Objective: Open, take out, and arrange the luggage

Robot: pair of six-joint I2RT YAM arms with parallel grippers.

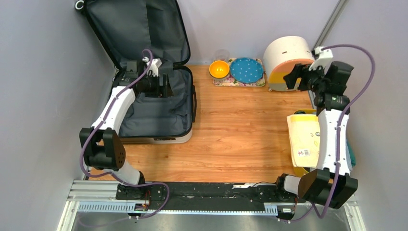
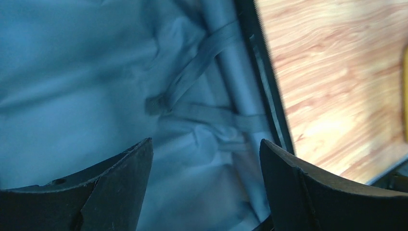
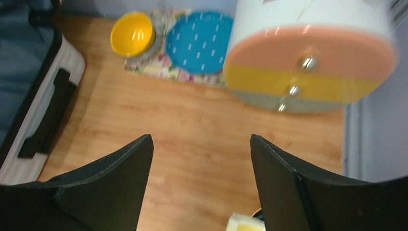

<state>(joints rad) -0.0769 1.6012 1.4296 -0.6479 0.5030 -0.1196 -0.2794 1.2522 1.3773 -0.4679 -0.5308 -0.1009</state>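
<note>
At the far left of the table (image 1: 240,139) the luggage (image 1: 159,118) lies open. Its lower half rests flat on the wood and its lid stands up against the back wall, grey lining showing in both. The left gripper (image 1: 163,84) hangs over the lower half near the hinge, its fingers (image 2: 125,168) wide apart and gripping nothing, with the crossed elastic straps (image 2: 192,79) just beyond them. I judge the shell to be stiff, smooth and bulky, fairly light if little is inside, and unlikely to roll while lying flat. The lining is soft and would bunch under a pinch, so the black side handle (image 3: 45,120) or the hard rim looks the surer hold. The raised lid may swing if nudged. Further right, by the back wall, a yellow bowl (image 1: 219,69) and a blue plate (image 1: 246,70) sit on a floral mat (image 1: 239,83), next to a round drawer box (image 1: 287,57). The right gripper (image 3: 202,142) hovers in front of that box, fingers spread, nothing between them. Below it a yellow bin (image 1: 303,139) sits at the table's right edge.
</note>
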